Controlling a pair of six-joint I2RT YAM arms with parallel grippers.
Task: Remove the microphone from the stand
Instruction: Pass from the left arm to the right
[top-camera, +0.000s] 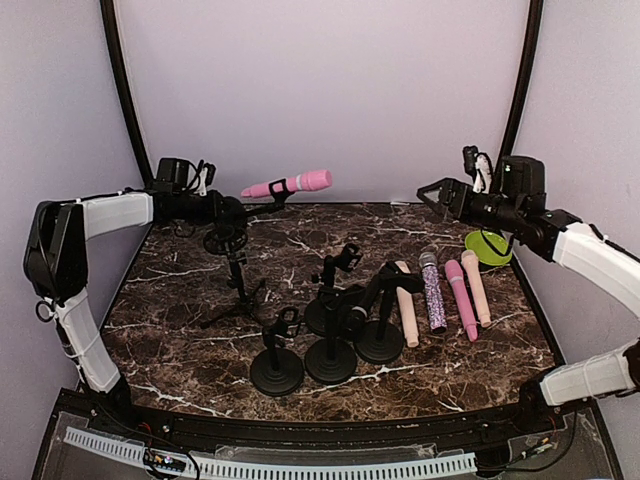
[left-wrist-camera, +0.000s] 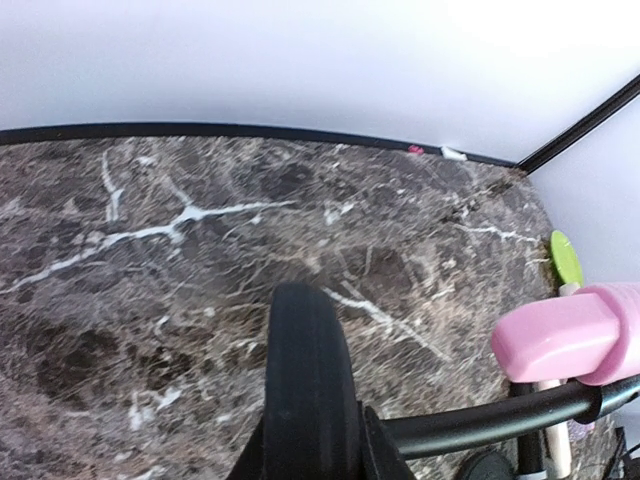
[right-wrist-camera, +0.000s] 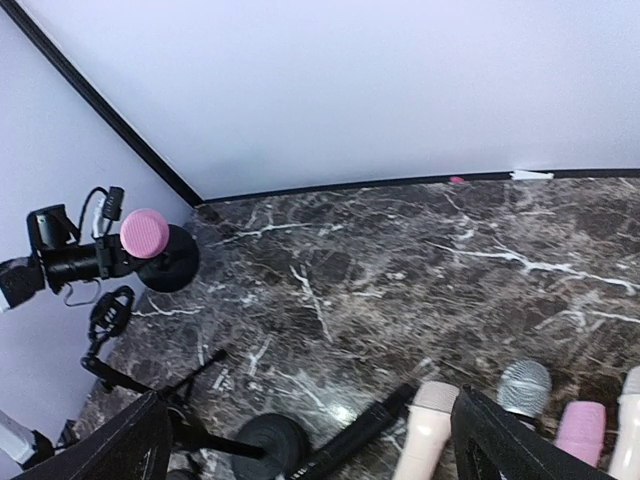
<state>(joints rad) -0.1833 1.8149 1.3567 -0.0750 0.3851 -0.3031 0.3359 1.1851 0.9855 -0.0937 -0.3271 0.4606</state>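
A pink microphone (top-camera: 300, 182) sits in the clip at the top of a black round-based desk stand (top-camera: 238, 285) at the back left, its head pointing right. My left gripper (top-camera: 226, 212) is shut on the stand's black round base just left of the microphone. In the left wrist view that base (left-wrist-camera: 305, 370) fills the space between the jaws of the left gripper (left-wrist-camera: 315, 455). The stand's rod (left-wrist-camera: 480, 425) runs right under the pink microphone (left-wrist-camera: 565, 335). My right gripper (top-camera: 430, 191) hangs open in the air at the back right, well clear of the microphone (right-wrist-camera: 145, 232). Nothing lies between its fingers (right-wrist-camera: 500, 440).
Four black desk stands with round bases (top-camera: 277, 372) (top-camera: 330, 362) (top-camera: 380, 342) stand front centre. Several microphones lie side by side at the right: beige (top-camera: 407, 305), glittery (top-camera: 433, 290), pink (top-camera: 461, 297), peach (top-camera: 476, 287). A green dish (top-camera: 487, 248) sits at the right edge.
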